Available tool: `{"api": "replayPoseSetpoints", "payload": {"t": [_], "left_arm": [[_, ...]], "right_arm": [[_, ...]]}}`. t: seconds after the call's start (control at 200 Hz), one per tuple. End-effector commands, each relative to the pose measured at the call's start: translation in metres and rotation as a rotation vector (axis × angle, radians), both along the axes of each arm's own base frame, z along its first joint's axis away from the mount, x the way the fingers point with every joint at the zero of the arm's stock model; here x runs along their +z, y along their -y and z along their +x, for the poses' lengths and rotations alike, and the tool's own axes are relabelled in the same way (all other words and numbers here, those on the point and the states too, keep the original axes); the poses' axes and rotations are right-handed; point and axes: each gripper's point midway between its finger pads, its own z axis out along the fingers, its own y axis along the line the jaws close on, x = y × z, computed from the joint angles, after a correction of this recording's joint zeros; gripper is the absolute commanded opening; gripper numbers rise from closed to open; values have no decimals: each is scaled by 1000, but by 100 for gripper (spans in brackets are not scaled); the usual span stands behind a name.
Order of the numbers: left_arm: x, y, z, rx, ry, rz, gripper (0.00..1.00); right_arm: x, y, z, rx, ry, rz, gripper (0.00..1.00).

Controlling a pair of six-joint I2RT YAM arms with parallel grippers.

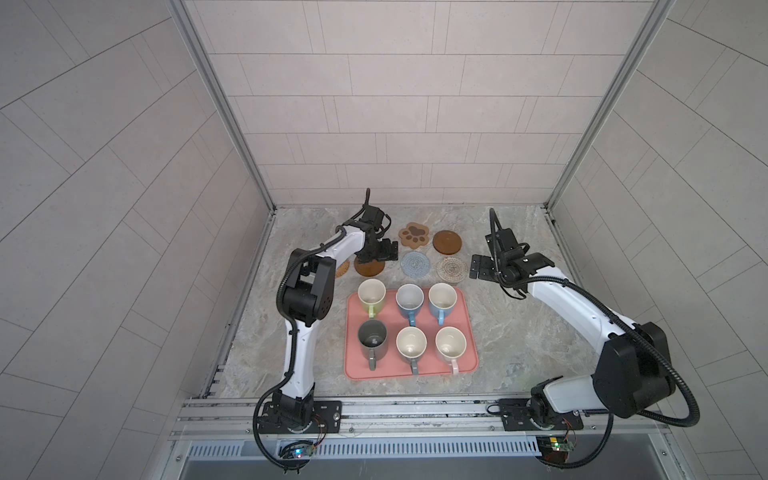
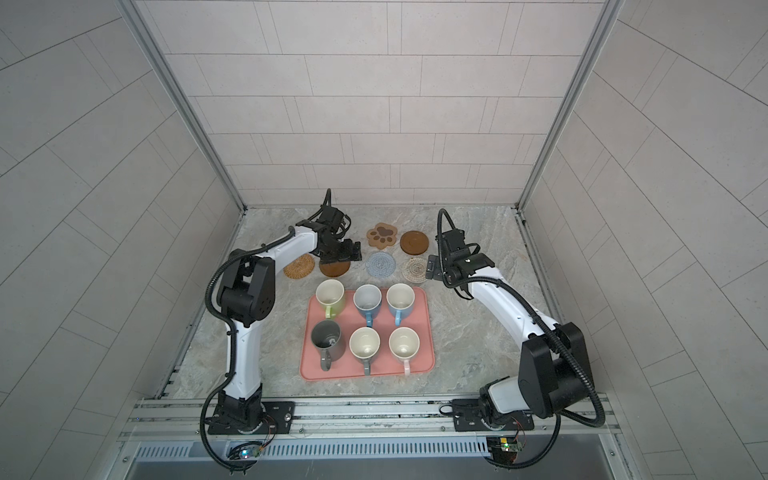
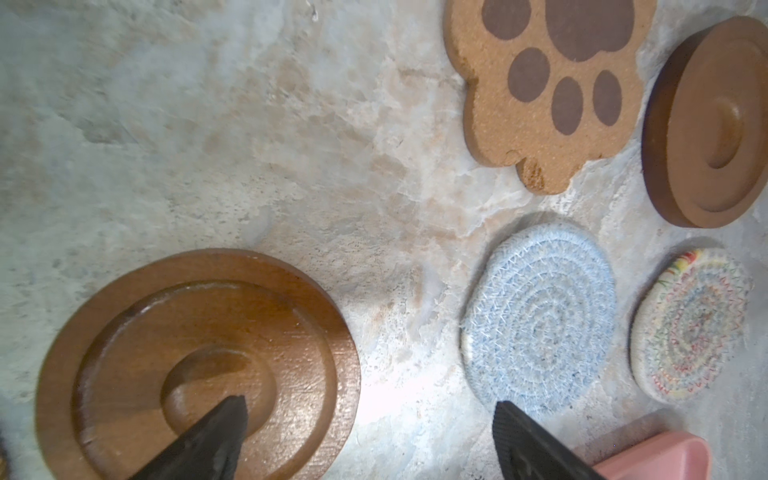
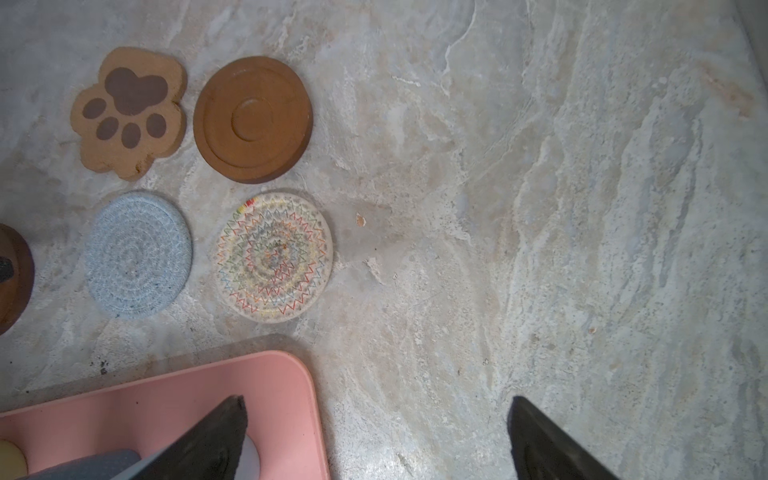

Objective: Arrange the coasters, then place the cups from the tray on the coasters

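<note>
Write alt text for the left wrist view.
The open left hand hangs over a marble tabletop, one fingertip above a brown wooden coaster. Nearby: paw-shaped coaster, second wooden disc, blue crochet coaster, beige crochet coaster, pink tray corner.

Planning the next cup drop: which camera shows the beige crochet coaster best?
Right wrist: the beige crochet coaster lies whole, close, stitching sharp. Left wrist catches it slanted near the frame edge; both top views show it small.

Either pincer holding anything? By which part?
Nothing held: the left pincer is open, one jaw over the brown wooden coaster centre, contact unclear. The right pincer is open over table by the tray corner.
</note>
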Motion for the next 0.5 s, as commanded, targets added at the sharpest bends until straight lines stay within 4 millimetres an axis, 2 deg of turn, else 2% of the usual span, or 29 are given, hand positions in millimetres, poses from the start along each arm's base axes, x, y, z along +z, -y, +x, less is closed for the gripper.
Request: {"api": "replayPoseSetpoints", "payload": {"t": [0.0, 0.215, 0.495], "left_arm": [[42, -4, 2, 19, 72, -12, 100], [68, -18, -6, 105, 133, -72, 100], [85, -47, -26, 199, 160, -99, 100]], "right_arm": [[6, -5, 10, 26, 0, -18, 100], [10, -24, 37, 81, -13, 16, 99], [3, -59, 72, 160, -40, 84, 99]]}}
